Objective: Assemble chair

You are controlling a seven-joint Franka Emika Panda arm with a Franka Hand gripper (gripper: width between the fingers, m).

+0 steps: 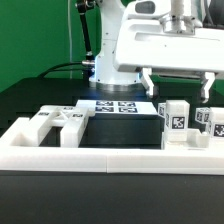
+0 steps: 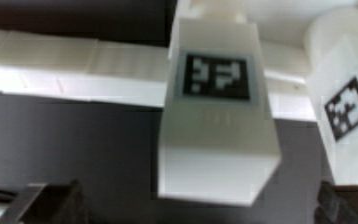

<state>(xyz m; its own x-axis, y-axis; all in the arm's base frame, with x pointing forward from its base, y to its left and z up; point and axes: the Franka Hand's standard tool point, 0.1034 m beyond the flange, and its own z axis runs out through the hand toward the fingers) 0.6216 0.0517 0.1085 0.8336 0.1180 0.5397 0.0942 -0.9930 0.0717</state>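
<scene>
**Claw open, chair not built yet.**
The claw hung with its fingers wide apart, holding nothing, just above a tall chair piece on the exterior view's right. More chair pieces lay loose on the left, and none were joined.

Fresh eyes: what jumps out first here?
The white two-finger gripper, jaws wide open, hangs over a cluster of matte white tagged chair blocks at the exterior view's right. The wrist view is filled by one long white tagged block, centred between the jaws with gaps either side.
</scene>
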